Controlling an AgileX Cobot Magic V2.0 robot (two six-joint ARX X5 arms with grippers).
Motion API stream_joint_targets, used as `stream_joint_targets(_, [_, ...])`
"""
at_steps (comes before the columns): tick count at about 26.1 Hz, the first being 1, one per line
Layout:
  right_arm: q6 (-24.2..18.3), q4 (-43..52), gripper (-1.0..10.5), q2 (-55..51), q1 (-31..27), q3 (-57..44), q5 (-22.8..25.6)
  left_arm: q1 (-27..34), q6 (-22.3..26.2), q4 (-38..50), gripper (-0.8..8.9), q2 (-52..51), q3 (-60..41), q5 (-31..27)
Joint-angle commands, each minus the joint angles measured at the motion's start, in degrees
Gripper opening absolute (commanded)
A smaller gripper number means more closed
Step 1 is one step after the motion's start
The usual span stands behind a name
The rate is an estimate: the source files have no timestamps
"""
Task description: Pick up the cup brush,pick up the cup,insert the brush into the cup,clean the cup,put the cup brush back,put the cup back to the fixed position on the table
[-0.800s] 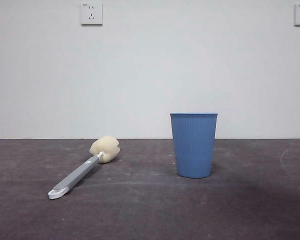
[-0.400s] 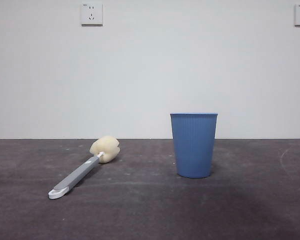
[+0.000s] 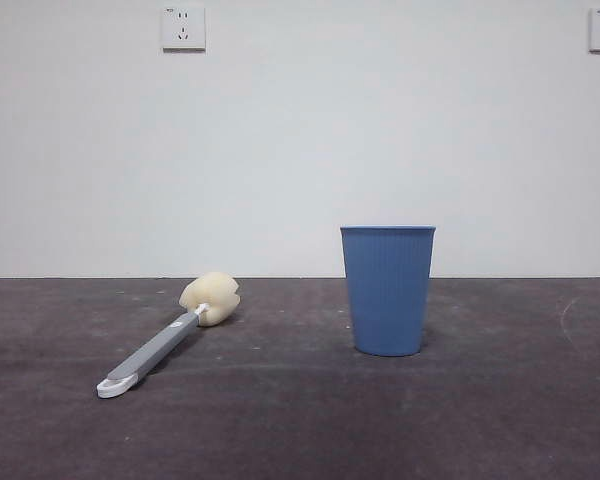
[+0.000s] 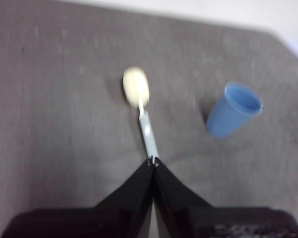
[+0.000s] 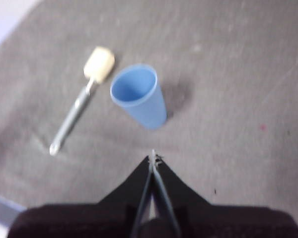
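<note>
Progress: none of the task's steps shows as started.

The brush point(image 3: 165, 342) lies flat on the table point(image 3: 300, 430), sponge head toward the far wall and looped end toward the front edge. The cup point(image 3: 387, 290) stands upright, mouth up and empty, well apart from the brush. Nothing touches either item.

The left gripper point(image 4: 153, 161) hangs high above the table over the brush's handle end, jaws pressed together with nothing between them. The right gripper point(image 5: 153, 157) hangs high above the table near the cup, jaws likewise closed and empty. Neither arm shows in the front view, which agrees with both being raised well clear.

Outstanding, as judged from this layout: the whole sequence. Each gripper must first spread its jaws and descend; brush pickup, cup pickup, insertion, cleaning and both returns all remain.

Note: both wrist pictures are somewhat blurred; fine detail at the jaw tips is limited.
</note>
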Motion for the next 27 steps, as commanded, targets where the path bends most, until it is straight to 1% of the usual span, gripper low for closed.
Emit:
stream_joint_targets(1, [-3.7, -4.3, -0.1, 1.8, 0.5, 2.0, -0.1, 0.1, 5.9, -6.8, -0.06, 2.8, 2.7, 0.2])
stream_joint_targets(5, [-5.0, -8.2, -0.1, 3.3, 0.9, 2.4, 0.0, 0.1, 9.4, -12.4, -0.06, 5.1, 4.0, 0.2])
stream_joint_targets(9, [-5.3, -8.5, -0.1, 3.9, 1.2, 2.4, -0.1, 0.1, 9.8, -13.6, -0.07, 6.0, 4.0, 0.0])
stream_joint_targets(12, [-5.7, -7.8, 0.2, 3.9, 1.2, 2.4, -0.1, 0.1, 9.8, -13.6, 0.09, 6.3, 4.0, 0.2])
stream_joint_targets(13, [-5.7, -7.4, 1.2, 3.9, 1.3, 2.4, -0.1, 0.1, 9.6, -13.6, 1.02, 6.4, 4.0, 0.2])
stream_joint_targets(14, [-5.7, -7.1, 2.6, 3.9, 1.5, 2.4, -0.1, 0.1, 9.4, -13.6, 2.66, 6.6, 4.0, 0.2])
stream_joint_targets(15, [-5.6, -7.1, 4.2, 3.9, 1.6, 2.4, -0.1, 0.1, 9.4, -13.6, 5.01, 6.7, 4.0, 0.2])
stream_joint_targets(16, [-5.6, -7.1, 5.3, 3.9, 1.6, 2.4, -0.1, 0.1, 9.4, -13.4, 6.02, 6.9, 4.0, 0.4])
stream_joint_targets(17, [-5.6, -7.1, 5.7, 3.9, 1.6, 2.4, -0.1, 0.1, 9.4, -13.4, 6.05, 7.1, 4.0, 2.1])
stream_joint_targets(19, [-5.6, -7.1, 5.7, 3.9, 1.8, 2.4, -0.1, 0.0, 9.4, -13.0, 6.05, 7.6, 4.0, 5.6])
stream_joint_targets(20, [-5.6, -7.1, 5.7, 3.9, 1.9, 2.4, -0.1, 0.0, 9.4, -12.6, 6.05, 7.9, 4.0, 6.3])
stream_joint_targets(24, [-5.6, -7.1, 5.7, 3.9, 2.3, 2.4, -0.1, -0.9, 9.4, -11.4, 6.05, 9.1, 4.0, 7.7])
stream_joint_targets(27, [-5.6, -7.1, 5.7, 3.9, 2.4, 2.4, -0.1, -1.9, 9.4, -10.9, 6.05, 10.3, 4.0, 7.7])
